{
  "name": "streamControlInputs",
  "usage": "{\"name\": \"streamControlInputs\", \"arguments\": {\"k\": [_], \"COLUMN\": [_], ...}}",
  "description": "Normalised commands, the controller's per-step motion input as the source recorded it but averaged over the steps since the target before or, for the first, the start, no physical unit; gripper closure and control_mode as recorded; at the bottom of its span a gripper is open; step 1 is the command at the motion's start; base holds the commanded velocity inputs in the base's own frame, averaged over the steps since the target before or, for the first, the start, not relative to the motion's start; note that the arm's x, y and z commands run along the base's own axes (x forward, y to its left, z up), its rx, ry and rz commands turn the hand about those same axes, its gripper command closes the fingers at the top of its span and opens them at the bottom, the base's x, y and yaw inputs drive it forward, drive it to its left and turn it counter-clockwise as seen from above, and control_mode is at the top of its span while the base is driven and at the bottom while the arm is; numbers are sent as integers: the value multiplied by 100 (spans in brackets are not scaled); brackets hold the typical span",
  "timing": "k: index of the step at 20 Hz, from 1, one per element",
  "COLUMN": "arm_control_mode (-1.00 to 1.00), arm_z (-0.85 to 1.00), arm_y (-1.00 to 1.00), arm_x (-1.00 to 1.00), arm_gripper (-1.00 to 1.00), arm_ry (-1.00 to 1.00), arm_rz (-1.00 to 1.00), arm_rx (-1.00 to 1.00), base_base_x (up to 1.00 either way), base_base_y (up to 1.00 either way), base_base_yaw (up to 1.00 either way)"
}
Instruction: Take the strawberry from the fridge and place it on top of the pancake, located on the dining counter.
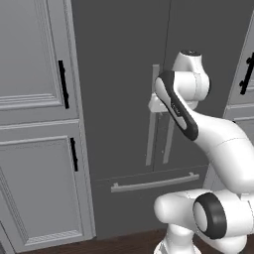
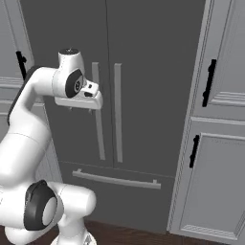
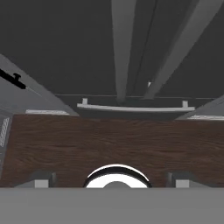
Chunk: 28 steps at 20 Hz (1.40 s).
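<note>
Dark wooden floor (image 3: 113,144) lay nearest, below the spread, empty gripper (image 3: 113,178). Beyond stood the tall dark-grey fridge (image 1: 124,74), doors closed, hiding the strawberry presumably inside. Its long pale-grey bar handles (image 2: 117,112) looked rigid, best grasped mid-length; the fruit would likely need gentle pinching.

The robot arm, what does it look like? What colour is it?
The arm is glossy white, built of fat rounded tube-like parts. Its joints are dark: a black ring circles the big joint near the base, and a black band curves along the upper part. At the end sits a white boxy gripper. In the hand view its fingertips look small, grey and blocky.
</note>
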Motion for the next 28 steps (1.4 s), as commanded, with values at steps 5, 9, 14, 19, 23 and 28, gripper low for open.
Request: {"name": "streamControlInputs", "arguments": {"k": [5,9,14,19,23,28], "arm_control_mode": [100,100,100,-100,-100,-100], "arm_z": [0,0,0,0,-15,-9], "arm_y": [0,0,0,0,0,-36], "arm_x": [0,0,0,0,32,77], "arm_gripper": [-100,-100,-100,-100,-100,-100], "arm_ry": [0,0,0,-1,-15,-35], "arm_rz": [0,0,0,0,0,0], "arm_rx": [0,0,0,0,0,0], "base_base_x": [-41,0,-6,-3,0,0], "base_base_y": [-25,-55,-1,14,0,0], "base_base_yaw": [-1,-3,-1,0,0,0]}}
